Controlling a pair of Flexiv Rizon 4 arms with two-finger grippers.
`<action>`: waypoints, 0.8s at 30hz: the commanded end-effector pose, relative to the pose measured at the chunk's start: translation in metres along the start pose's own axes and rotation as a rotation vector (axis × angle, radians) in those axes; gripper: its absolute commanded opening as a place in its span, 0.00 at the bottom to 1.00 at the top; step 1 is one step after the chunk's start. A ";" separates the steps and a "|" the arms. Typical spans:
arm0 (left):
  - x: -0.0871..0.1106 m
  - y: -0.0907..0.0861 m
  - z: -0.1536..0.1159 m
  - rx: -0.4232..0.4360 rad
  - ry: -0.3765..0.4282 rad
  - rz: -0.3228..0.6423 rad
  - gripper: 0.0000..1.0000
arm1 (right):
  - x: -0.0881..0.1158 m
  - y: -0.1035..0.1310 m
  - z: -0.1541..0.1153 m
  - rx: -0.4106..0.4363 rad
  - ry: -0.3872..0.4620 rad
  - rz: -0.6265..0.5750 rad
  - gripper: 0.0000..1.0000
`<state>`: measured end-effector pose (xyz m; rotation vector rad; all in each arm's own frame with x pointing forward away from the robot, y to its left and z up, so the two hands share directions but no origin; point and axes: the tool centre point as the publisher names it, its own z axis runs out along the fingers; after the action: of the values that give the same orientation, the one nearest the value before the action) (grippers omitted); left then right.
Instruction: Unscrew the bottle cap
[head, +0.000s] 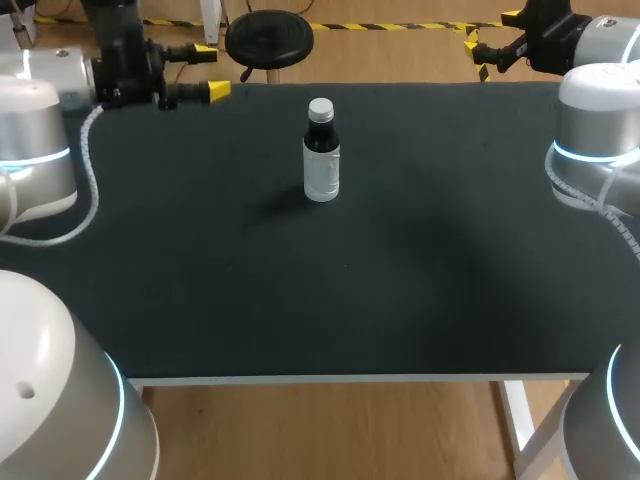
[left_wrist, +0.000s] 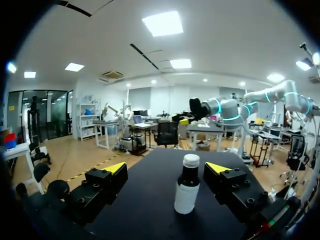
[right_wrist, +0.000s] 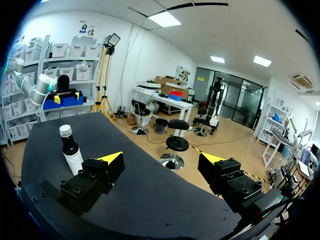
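Left gripper (head: 211, 69): jaws spread wide, nothing between the yellow tips; it sits at the upper left of the head view, over the far edge of the table (head: 420, 290). In the left wrist view the same gripper (left_wrist: 166, 168) shows both fingers apart, and the bottle (left_wrist: 187, 194) stands on the table ahead of it, within the line of the gap but nearer one finger, touching neither.

Right gripper (head: 489, 42): jaws likewise spread and empty, at the upper right of the head view, just past the table's far edge. In the right wrist view this gripper (right_wrist: 161, 158) is parted, and the bottle (right_wrist: 72, 154) lies off to one side, outside the gap and beyond one finger.

Bottle (head: 321, 168): upright on the black table, upper centre of the head view, between the two grippers and well apart from both. Dark body, white label around the lower part, pale cap (head: 320, 108) seated on the neck.
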<state>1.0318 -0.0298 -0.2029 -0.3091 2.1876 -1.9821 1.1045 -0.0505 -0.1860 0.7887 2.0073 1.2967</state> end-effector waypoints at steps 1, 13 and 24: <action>0.000 0.007 0.004 0.010 0.076 0.020 1.00 | 0.000 0.000 0.000 0.001 0.000 0.000 1.00; 0.015 0.023 0.018 0.047 0.152 0.017 1.00 | 0.000 0.000 0.000 0.001 0.000 0.000 1.00; 0.028 0.039 0.029 0.076 0.197 0.011 1.00 | 0.000 0.000 0.000 0.001 0.000 0.000 1.00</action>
<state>1.0064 -0.0586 -0.2377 -0.1088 2.2189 -2.1510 1.1045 -0.0506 -0.1860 0.7888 2.0072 1.2967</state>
